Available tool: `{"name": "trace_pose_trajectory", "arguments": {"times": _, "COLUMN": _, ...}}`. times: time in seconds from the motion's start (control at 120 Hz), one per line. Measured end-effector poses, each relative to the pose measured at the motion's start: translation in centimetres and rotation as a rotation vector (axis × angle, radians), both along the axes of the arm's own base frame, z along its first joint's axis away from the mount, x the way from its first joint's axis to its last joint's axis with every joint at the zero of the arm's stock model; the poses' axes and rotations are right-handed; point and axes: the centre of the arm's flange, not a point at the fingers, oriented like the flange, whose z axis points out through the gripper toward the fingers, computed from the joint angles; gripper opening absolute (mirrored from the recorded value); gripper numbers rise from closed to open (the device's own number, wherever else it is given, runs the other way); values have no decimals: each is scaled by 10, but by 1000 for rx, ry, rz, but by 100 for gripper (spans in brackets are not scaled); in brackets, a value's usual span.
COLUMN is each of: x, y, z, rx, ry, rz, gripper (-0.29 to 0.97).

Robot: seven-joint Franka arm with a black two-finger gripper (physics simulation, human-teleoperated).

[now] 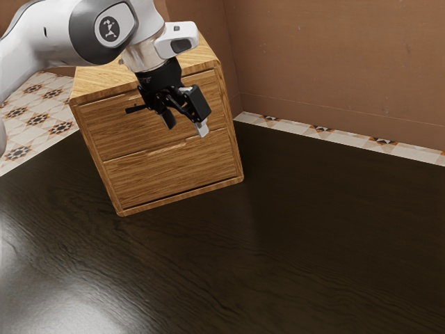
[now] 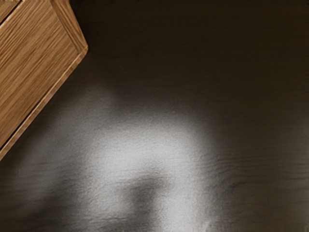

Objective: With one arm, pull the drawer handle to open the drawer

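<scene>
Gripper (image 1: pixel 185 125), fingers spread and empty, faces upper drawer (image 1: pixel 104 129) front; lower handle (image 1: pixel 158 149) runs crosswise just below fingertips.

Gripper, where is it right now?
In the exterior view's upper left, the gripper hangs open in front of the upper drawer of the wooden cabinet, above the dark table.

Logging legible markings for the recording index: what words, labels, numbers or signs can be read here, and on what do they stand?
No words or numbers can be read.
Round cap on the arm's joint: a small dark emblem, a symbol rather than letters.
Wooden cabinet, table, wall and claw: no markings visible.
</scene>
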Motion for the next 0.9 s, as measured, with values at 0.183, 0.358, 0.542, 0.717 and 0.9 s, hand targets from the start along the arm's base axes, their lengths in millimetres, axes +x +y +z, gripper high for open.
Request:
{"name": "trace_pose_trajectory", "arguments": {"times": 0.183, "x": 1, "y": 1, "z": -1, "rx": 0, "ry": 1, "rz": -7, "gripper": 68}}
{"name": "trace_pose_trajectory", "arguments": {"times": 0.358, "x": -38, "y": 19, "z": 86, "rx": 36, "ry": -115, "rz": 21, "gripper": 68}}
{"name": "trace_pose_trajectory", "arguments": {"times": 0.542, "x": -70, "y": 27, "z": 121, "rx": 100, "ry": -137, "rz": -54, "gripper": 68}}
{"name": "trace_pose_trajectory", "arguments": {"times": 0.717, "x": -67, "y": 25, "z": 116, "rx": 162, "ry": -124, "rz": -244, "gripper": 68}}
{"name": "trace_pose_trajectory", "arguments": {"times": 0.9, "x": -62, "y": 30, "z": 111, "rx": 270, "ry": -87, "rz": -392, "gripper": 68}}
